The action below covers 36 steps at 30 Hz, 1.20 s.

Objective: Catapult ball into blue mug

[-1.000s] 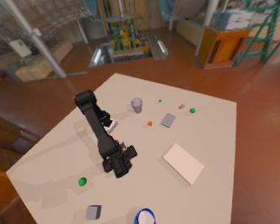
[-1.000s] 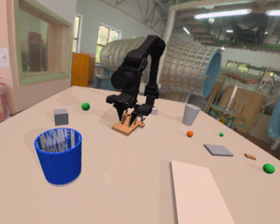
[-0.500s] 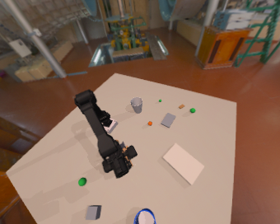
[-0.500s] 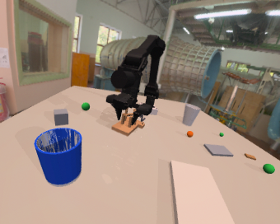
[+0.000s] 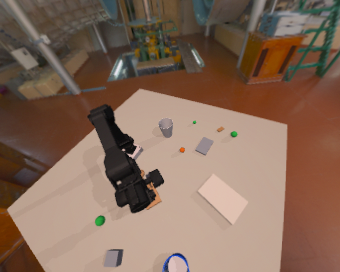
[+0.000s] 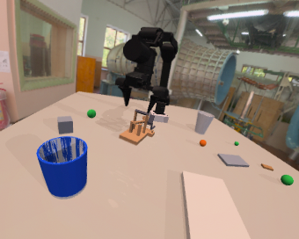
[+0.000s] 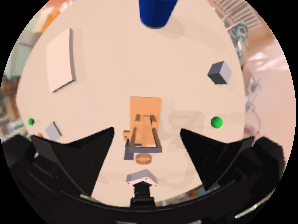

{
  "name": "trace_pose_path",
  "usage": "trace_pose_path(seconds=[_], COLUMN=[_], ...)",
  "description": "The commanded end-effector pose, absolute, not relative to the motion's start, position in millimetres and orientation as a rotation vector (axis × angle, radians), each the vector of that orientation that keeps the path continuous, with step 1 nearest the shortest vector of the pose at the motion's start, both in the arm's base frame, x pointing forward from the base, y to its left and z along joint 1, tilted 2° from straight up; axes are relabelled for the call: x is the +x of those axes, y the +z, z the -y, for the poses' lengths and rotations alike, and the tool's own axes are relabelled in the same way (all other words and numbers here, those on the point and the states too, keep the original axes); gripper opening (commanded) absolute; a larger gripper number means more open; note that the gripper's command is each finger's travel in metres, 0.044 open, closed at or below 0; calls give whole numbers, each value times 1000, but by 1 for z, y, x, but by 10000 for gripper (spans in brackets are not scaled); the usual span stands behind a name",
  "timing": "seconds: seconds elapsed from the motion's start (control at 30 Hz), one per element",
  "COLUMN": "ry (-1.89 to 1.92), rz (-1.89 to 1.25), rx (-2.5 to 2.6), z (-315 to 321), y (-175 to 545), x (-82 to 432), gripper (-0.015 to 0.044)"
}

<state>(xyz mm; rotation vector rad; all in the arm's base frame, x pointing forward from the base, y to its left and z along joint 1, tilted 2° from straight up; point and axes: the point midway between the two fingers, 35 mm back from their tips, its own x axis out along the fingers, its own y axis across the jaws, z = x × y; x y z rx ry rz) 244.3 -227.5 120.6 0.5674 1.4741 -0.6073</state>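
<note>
The orange-brown catapult (image 6: 134, 135) (image 7: 145, 106) stands on the table, its base pointing toward the blue mug (image 5: 176, 256) (image 6: 64, 169) (image 7: 156, 12). The mug stands upright. My gripper (image 6: 139, 108) (image 7: 148, 131) is wide open and empty above the catapult, one finger on each side of its frame. The catapult's round cup (image 7: 143, 159) shows at the rear of the frame with no ball to be seen in it. An orange ball (image 5: 182, 150) (image 6: 202, 142) lies on the table, apart from the catapult. In the top view my arm hides much of the catapult.
Green balls (image 5: 100, 220) (image 6: 91, 113) (image 7: 216, 122) lie to both sides. A grey cube (image 5: 113, 258) (image 6: 65, 125) (image 7: 219, 73), a grey cup (image 5: 166, 128) (image 6: 204, 122), a pale slab (image 5: 222, 198) (image 6: 212, 204) (image 7: 60, 60) and a flat grey tile (image 5: 204, 146) (image 6: 233, 160) stand around.
</note>
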Motion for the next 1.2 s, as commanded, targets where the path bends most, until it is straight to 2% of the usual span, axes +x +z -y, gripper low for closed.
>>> trace_pose_path(seconds=[0.0, 0.23, 1.17], ry=[-607, -608, -608], rz=[-1492, -1494, -1494], rx=[577, 579, 579], z=[224, 223, 225], y=[123, 80, 41], x=[240, 239, 239], gripper=[440, 440, 440])
